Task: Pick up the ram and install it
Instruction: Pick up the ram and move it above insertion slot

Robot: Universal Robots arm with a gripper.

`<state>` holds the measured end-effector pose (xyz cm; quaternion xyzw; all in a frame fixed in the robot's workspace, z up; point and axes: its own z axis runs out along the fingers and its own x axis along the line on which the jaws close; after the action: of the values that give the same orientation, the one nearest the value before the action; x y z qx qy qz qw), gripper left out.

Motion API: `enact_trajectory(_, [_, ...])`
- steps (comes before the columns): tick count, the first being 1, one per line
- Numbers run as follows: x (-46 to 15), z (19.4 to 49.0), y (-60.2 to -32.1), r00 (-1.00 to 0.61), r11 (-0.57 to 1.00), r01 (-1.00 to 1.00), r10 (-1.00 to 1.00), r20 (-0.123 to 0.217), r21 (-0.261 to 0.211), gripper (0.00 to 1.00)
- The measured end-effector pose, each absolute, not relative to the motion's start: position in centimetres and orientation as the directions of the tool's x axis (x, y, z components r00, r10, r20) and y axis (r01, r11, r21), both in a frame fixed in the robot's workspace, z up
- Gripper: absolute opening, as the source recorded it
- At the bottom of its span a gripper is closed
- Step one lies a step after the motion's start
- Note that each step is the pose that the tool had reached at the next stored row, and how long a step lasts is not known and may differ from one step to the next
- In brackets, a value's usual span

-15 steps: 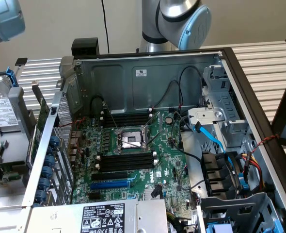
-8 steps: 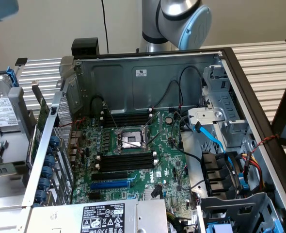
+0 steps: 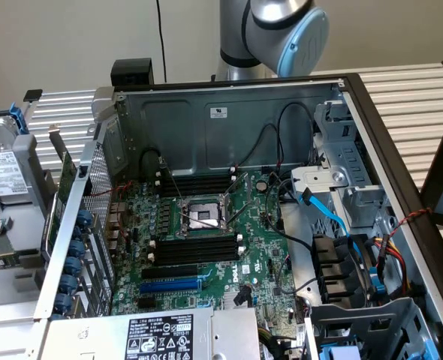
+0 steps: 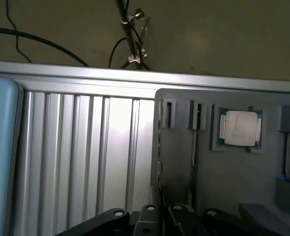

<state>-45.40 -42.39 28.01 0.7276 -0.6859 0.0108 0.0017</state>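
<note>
Rising behind the open computer case (image 3: 229, 120), the robot arm (image 3: 281, 30) showed at the upper centre of the exterior frame, well apart from the motherboard. The black memory slots (image 3: 195, 249), at the frame's centre just above the blue expansion slot (image 3: 169, 286), stood empty, so nothing was installed.

In the wrist view the gripper (image 4: 162, 216) hung over a grey parts tray (image 4: 243, 187) on a ribbed metal table (image 4: 86, 157). A processor chip (image 4: 241, 128) sat in one tray pocket. The jaws stood narrow, almost together. A thin green-tinged edge, apparently the ram (image 4: 159, 157) seen edge-on, ran out from the fingertips along the tray's wall. Whether the jaws pinched it could not be told.

The step in hand looked like the pick-up. Seating the stick would call for squaring its long edge with an empty slot and pressing evenly.
</note>
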Motion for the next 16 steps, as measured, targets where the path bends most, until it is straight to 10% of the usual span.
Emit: enact_trajectory(16, [-41.8, 35.3, -46.0, 0.059, -0.059, -0.998, -0.998, 0.017, -0.012, 0.13])
